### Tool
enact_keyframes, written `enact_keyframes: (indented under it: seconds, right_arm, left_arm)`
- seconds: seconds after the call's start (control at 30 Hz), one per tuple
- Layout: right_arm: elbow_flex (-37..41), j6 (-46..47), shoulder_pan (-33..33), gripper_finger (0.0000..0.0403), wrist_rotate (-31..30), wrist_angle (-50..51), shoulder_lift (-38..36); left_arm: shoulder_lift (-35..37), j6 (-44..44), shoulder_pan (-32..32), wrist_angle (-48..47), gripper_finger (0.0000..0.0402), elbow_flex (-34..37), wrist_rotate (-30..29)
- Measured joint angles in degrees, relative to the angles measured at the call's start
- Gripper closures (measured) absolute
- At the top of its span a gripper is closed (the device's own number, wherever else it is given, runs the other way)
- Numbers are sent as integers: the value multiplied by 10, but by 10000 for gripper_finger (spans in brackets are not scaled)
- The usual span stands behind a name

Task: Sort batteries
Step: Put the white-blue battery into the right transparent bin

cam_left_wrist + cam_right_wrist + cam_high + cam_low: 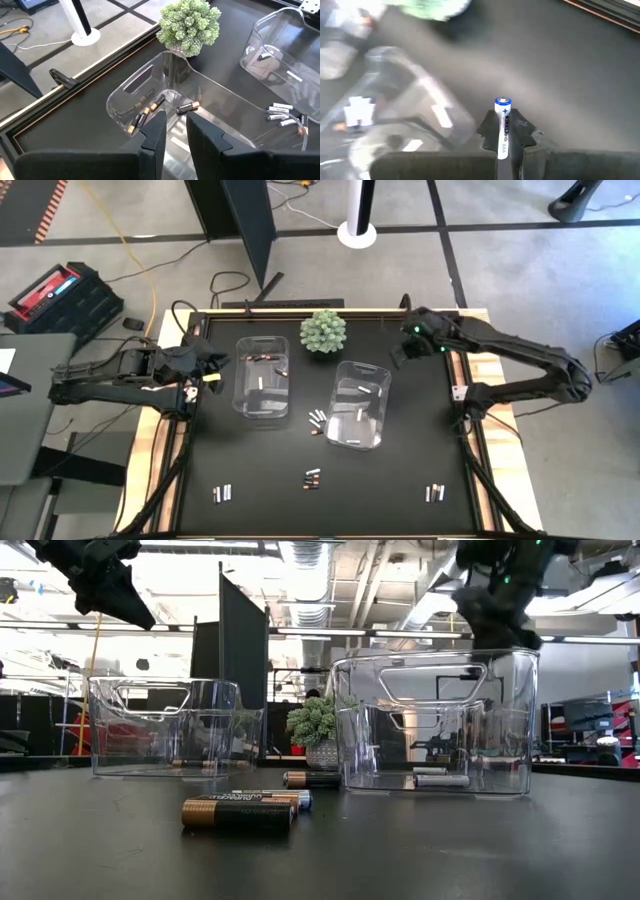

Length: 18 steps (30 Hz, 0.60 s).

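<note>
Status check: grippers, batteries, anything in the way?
Right gripper shut on a white battery, near right bin. Left gripper above left bin, apparently empty. No obstruction seen.

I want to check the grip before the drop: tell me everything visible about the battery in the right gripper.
The battery is a slim pale silver-white cell with a blue band under its metal cap, a plus sign and blue lettering down its side. It stands lengthwise between the dark fingers of the right gripper, which is shut on it, its capped end sticking out past the fingertips. It is held in the air above the black table, touching nothing else.
</note>
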<state>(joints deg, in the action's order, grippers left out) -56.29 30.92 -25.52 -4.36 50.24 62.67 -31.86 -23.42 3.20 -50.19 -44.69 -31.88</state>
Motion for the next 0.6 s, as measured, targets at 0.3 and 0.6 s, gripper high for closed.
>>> enact_keyframes:
  seconds: [0.3,0.6]
  right_arm:
    - [-1,73,135,379,0,-113,44]
    - [-73,83,193,379,0,-125,193]
  left_arm:
    - [0,16,0,0,329,0,0]
    - [0,43,0,0,329,0,0]
